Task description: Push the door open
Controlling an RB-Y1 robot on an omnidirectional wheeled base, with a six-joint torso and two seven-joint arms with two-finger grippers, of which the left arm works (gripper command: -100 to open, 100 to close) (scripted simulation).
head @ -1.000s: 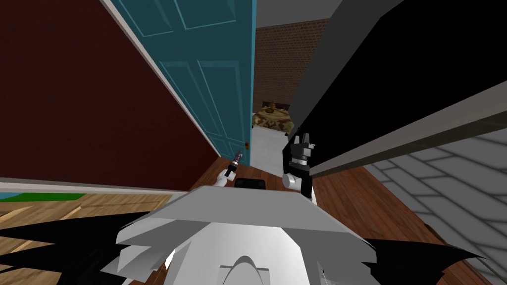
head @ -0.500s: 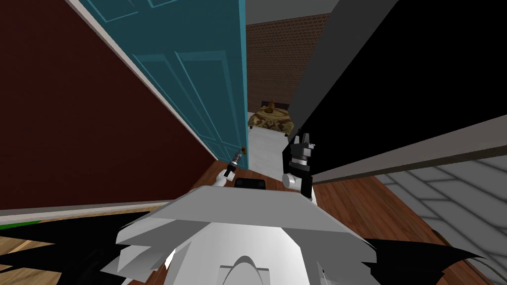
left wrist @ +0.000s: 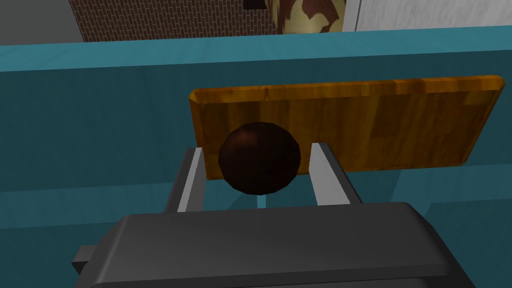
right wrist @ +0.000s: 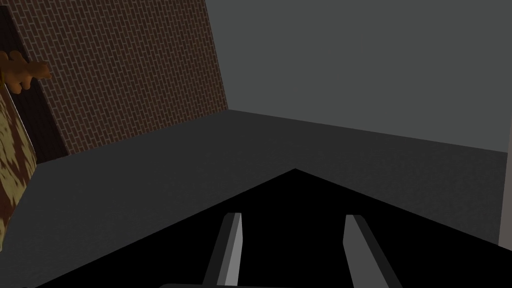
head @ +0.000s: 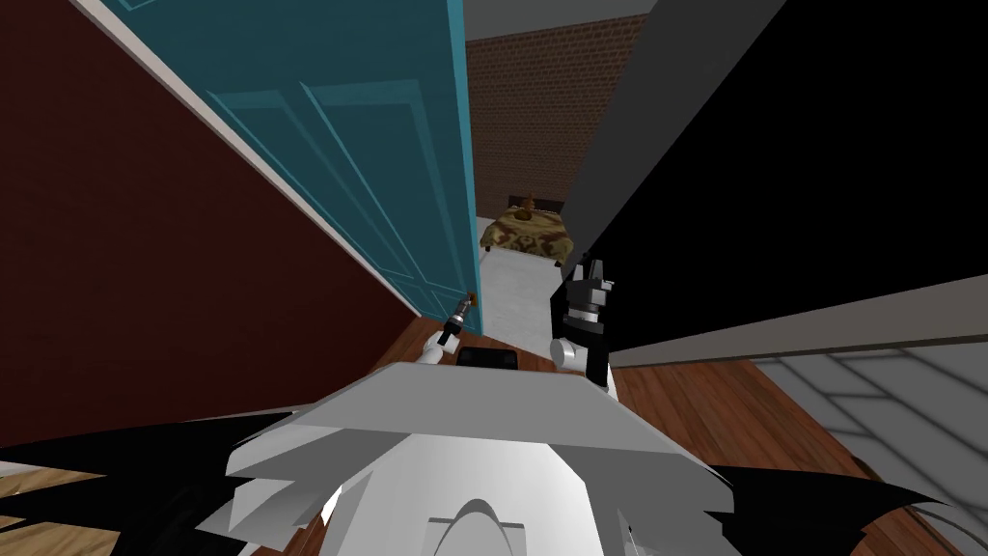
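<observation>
The teal panelled door [head: 367,145] stands ajar, its free edge just ahead of me. It carries a dark brown round knob [left wrist: 259,157] on an orange-brown wooden plate [left wrist: 390,125]. My left gripper [left wrist: 257,148] is open, and the knob sits between its fingers with a thin gap on each side. In the head view the left gripper [head: 466,305] sits at the door's edge by the knob [head: 472,296]. To the right, my right gripper [head: 590,272] is held up near the doorway's grey jamb, and its wrist view shows the gripper [right wrist: 292,216] open with nothing in it.
A dark red wall [head: 145,241] runs along my left. Through the gap lie a pale floor [head: 516,299], a bed with a camouflage cover [head: 528,232] and a brick wall [head: 540,116]. A grey wall [head: 617,145] and a black area [head: 820,145] close the right side.
The door's free edge has swung left, away from the jamb, widening the gap. My left gripper stays at the knob. The whole view has shifted as I moved.
</observation>
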